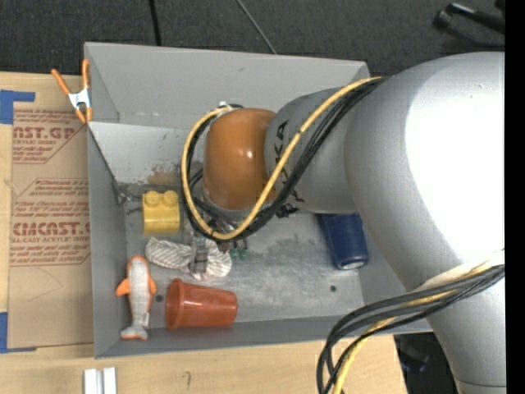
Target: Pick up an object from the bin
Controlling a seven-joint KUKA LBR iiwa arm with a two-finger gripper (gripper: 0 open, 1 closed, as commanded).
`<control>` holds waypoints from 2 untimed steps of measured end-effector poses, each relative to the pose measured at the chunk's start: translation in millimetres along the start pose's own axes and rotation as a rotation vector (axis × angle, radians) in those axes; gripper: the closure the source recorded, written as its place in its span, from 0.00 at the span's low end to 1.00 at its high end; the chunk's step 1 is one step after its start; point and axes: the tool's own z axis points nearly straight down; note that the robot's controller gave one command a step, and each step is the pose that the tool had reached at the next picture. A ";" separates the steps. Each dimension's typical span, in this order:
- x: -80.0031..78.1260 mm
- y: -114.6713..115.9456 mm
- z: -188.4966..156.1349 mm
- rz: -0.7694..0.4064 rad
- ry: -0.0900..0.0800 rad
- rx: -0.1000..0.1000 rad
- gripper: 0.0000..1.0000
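The tool (199,258) hangs low over a crumpled white, grey-patterned thing, perhaps cloth (174,254), just below the yellow block (161,211). It looks soft, light and floppy, so pinching a raised fold seems best. I cannot tell whether the tool is apart or together.

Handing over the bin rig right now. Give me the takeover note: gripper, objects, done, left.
Gripper down at the white patterned flat piece, left part of the bin; grasp not confirmed.
Nearby: yellow block just above it in view, red-orange cup on its side below, orange-and-white fish toy at left, blue can at right beside the arm.
Done: nothing lifted.
Left: grip one thing, raise it out.
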 end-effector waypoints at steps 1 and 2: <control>0.0 0.0 0.0 0.000 0.000 0.000 1.00; -14.3 25.5 -141.7 -0.009 0.002 0.001 1.00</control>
